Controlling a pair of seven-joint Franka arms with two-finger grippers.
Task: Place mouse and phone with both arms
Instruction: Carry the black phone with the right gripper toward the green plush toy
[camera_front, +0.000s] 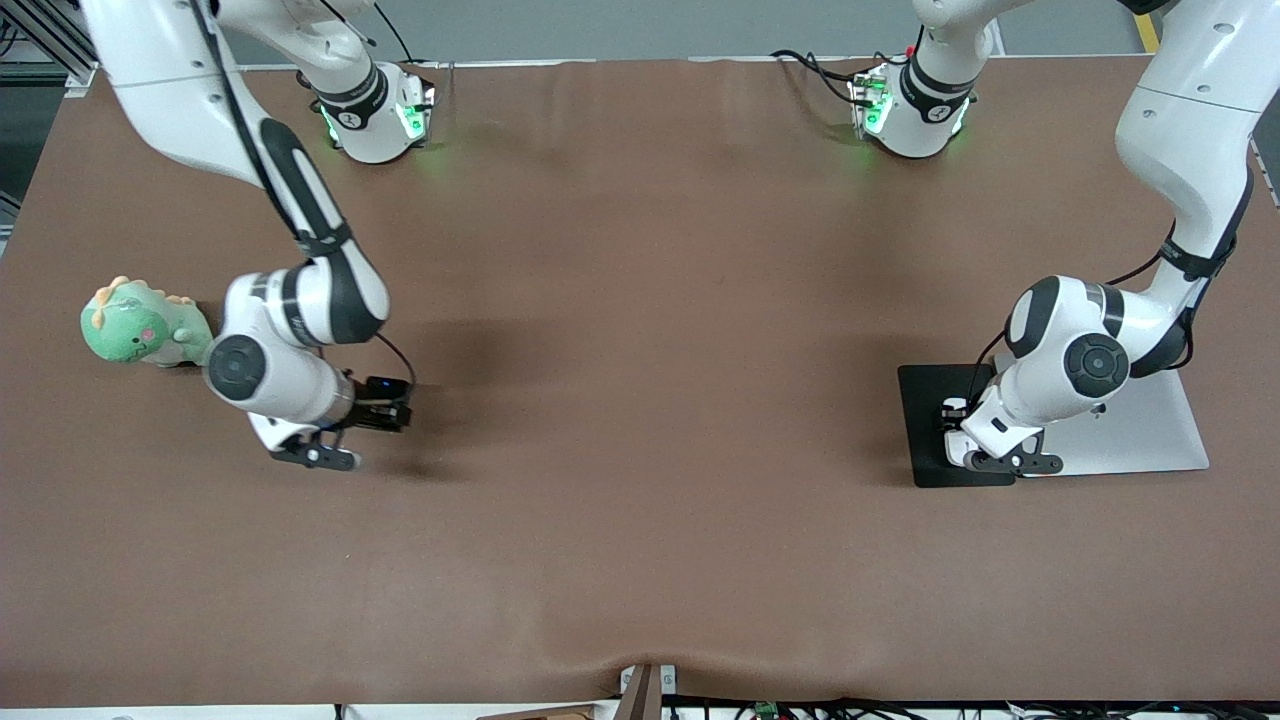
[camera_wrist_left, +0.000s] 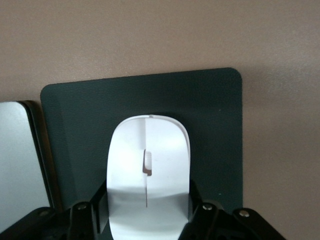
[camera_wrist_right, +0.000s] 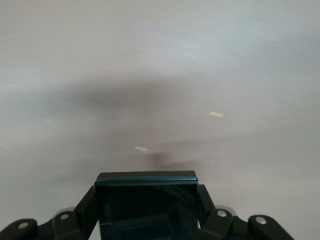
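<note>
Brown cloth is spread over the whole table (camera_front: 640, 560), with a green plush dinosaur (camera_front: 140, 325) sat at the right arm's end and a silver laptop (camera_front: 1150, 430) beside a dark grey pad (camera_front: 925, 400) at the left arm's end.

So, the mouse (camera_wrist_left: 148, 175) is pinched across its sides by the left gripper (camera_wrist_left: 148, 220), low over the pad. Its long axis is lined up with the scroll line, and the rounded end is pointed away from the fingers (camera_wrist_left: 197, 212). It looks light, stiff and pretty slick, so a grip on the two flanks near the middle seems about right; too far toward an end and it could probably be squirted out.

The phone (camera_wrist_right: 146, 200) is clamped flat by the right gripper (camera_wrist_right: 146, 220) over bare cloth near the dinosaur, held by two of its edges with one short edge pointed away from the wrist. Being oblong, it has a real long axis. Glossy, rigid, likely heavier than the mouse, so the edges are the sensible place for it to be gripped, and it should be set down gently.
</note>
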